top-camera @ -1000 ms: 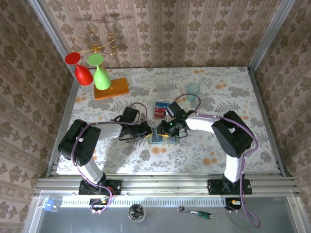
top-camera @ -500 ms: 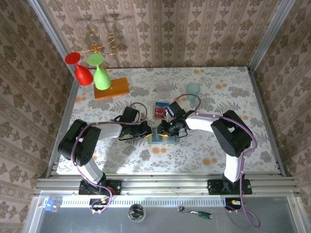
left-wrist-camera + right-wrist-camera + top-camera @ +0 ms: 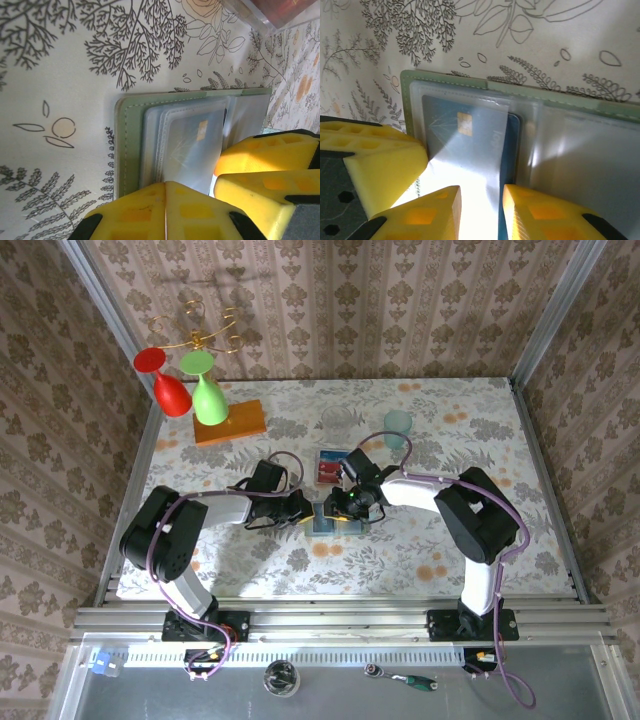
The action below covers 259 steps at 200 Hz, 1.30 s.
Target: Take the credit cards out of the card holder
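left gripper (image 3: 165,194): clenched, nothing between the jaws; tips press down on the near edge of the card holder (image 3: 129,150). judged as pinning it so it can't slide when a card gets pulled
right gripper (image 3: 480,202): jaws parted, straddling the near end of the blue card (image 3: 465,135). nothing pinched as far as i can tell, and pad contact is unclear
card holder: lies open and flat on the table (image 3: 75,60), straight ahead of both sets of jaws. the left gripper's tips sit just left of the right jaws on the same panel
clear sleeves (image 3: 570,150): layered on the panels. the sleeve just ahead of the right jaws holds the blue card, gold chip up, with its right edge showing dark past the sleeve's edge. the sleeve to the right of the jaws looks empty; glare hides some of it
boxed cards (image 3: 331,467): red-and-blue cards in a clear plastic box on the table beyond the right jaws, near the holder but apart from it
why this layout: one arm anchors, the other works the card. judged mid-task, blue card not yet out
risk: the slick sleeve may lift with the card if the pin slips
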Motion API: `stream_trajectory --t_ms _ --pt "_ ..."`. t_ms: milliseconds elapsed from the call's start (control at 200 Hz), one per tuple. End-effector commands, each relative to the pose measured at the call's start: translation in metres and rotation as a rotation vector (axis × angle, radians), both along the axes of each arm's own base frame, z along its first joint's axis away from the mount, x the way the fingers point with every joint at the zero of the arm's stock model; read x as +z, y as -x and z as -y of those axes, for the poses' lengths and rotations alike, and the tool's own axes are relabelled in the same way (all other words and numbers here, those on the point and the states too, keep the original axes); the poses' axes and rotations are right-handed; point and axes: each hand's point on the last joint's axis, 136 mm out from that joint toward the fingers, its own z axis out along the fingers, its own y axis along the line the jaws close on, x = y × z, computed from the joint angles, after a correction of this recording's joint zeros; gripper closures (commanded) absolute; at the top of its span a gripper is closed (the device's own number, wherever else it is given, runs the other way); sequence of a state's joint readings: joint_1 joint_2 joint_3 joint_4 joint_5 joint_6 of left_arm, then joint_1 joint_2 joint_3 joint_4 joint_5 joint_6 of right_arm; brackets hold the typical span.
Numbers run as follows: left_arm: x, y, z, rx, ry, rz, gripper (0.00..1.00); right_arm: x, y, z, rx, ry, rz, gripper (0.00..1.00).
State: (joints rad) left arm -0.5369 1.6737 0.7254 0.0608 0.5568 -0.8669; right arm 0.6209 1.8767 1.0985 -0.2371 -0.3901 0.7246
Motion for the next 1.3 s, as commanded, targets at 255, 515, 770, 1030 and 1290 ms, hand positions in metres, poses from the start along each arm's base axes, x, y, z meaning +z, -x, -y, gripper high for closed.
stream_trajectory --t_ms 255,515,770,1030,1290 --pt "0.005 -0.001 -0.004 -0.004 -0.02 0.029 0.86 0.011 -0.002 0.01 0.004 0.058 0.039 0.69" --pt "0.015 -0.003 -0.005 -0.006 -0.029 0.048 0.85 0.019 -0.005 0.002 -0.001 0.001 0.05 0.69" --pt "0.0 0.001 -0.002 -0.015 -0.018 0.003 0.95 0.021 -0.005 -0.002 -0.001 -0.024 0.049 0.69" --pt "-0.009 0.003 -0.002 -0.012 -0.022 -0.018 0.96 0.015 -0.004 -0.005 0.006 -0.042 0.027 0.69" --pt "-0.011 0.004 -0.003 -0.01 -0.026 -0.022 0.96 0.002 -0.001 0.0 -0.002 -0.01 -0.004 0.69"
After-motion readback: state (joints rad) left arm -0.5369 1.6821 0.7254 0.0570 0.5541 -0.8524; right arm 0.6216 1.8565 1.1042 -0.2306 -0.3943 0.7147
